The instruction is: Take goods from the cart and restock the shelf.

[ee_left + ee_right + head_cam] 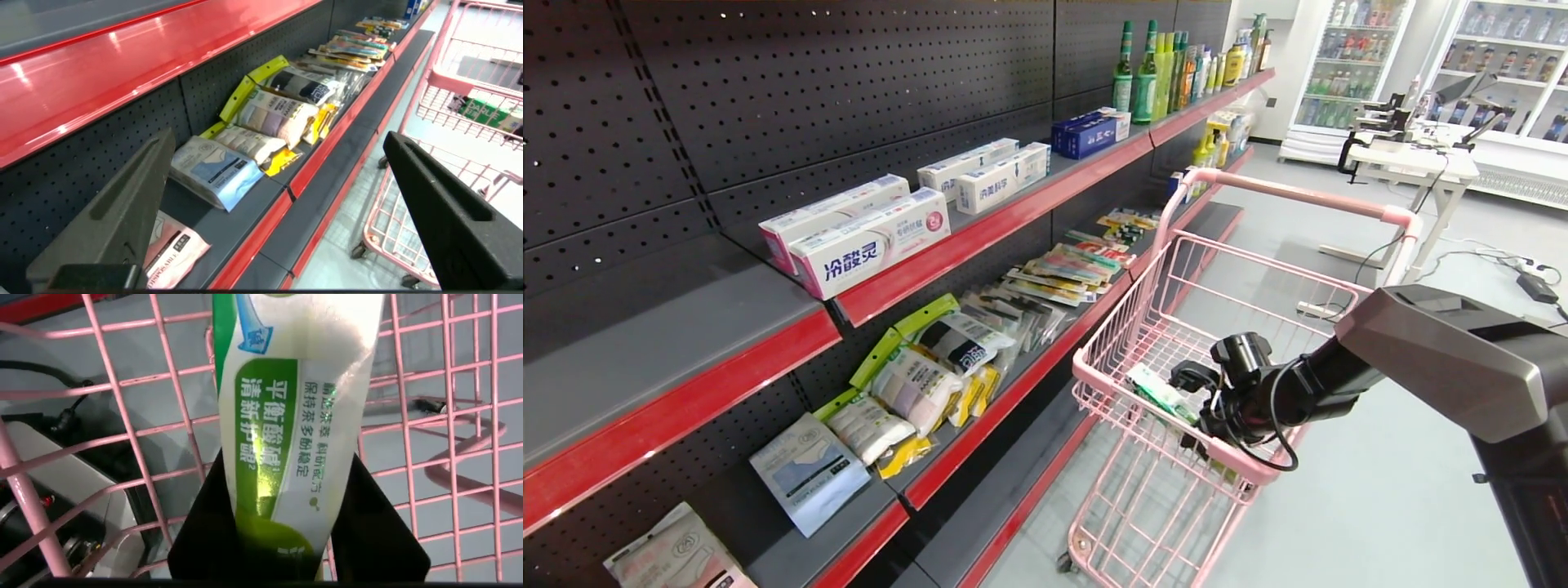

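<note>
A pink wire cart (1245, 260) stands in the aisle beside the red-edged shelf (980, 237). My right gripper (1197, 406) is down inside the cart basket, shut on a green-and-white tube package (1161, 390). In the right wrist view the package (298, 416) runs lengthwise between the two dark fingers (211, 514), which press on both its sides, with the cart wires (131, 449) behind it. My left gripper (278, 143) hangs open and empty, its fingers (122, 220) wide apart, in front of the lower shelf of bagged goods (245, 155).
Toothpaste boxes (866, 237) lie on the upper shelf, with bare grey board (645, 343) to their left. Bagged goods (915, 384) and flat packs (1062, 273) crowd the lower shelf. Bottles (1152, 69) stand farther along. A white table (1413, 163) and glass coolers stand beyond the cart.
</note>
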`<state>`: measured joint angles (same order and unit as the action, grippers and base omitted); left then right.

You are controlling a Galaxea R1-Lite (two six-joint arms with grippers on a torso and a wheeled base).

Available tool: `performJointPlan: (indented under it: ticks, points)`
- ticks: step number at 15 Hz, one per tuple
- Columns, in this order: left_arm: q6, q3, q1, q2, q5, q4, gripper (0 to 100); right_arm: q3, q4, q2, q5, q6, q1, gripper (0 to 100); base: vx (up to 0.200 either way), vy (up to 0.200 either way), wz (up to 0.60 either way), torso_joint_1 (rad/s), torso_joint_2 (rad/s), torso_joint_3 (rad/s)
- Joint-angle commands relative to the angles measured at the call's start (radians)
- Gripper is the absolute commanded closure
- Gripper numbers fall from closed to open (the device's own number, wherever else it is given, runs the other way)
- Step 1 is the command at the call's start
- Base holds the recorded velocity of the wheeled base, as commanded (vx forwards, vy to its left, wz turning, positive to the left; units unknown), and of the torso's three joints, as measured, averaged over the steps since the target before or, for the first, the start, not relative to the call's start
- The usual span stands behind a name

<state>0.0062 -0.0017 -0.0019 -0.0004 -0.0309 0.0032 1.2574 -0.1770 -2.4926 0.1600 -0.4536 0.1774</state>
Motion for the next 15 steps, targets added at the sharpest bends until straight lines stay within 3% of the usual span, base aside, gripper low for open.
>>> performJointPlan:
  ticks: [1,13,15]
  points:
    - [0.000,0.000,0.000,0.000,0.000,0.000,0,-0.003,0.002,-0.002,0.004,0.000,0.002,100,0.000,0.000,0.00,0.000,0.00,0.000]
    - [0.000,0.000,0.000,0.000,0.000,0.000,0,0.008,0.001,0.103,-0.014,0.084,-0.009,100,0.000,0.000,0.00,0.000,0.00,0.000]
    - [0.000,0.000,0.000,0.000,-0.001,0.000,0,-0.003,0.004,0.189,-0.013,0.179,-0.021,100,0.000,0.000,0.00,0.000,0.00,0.000]
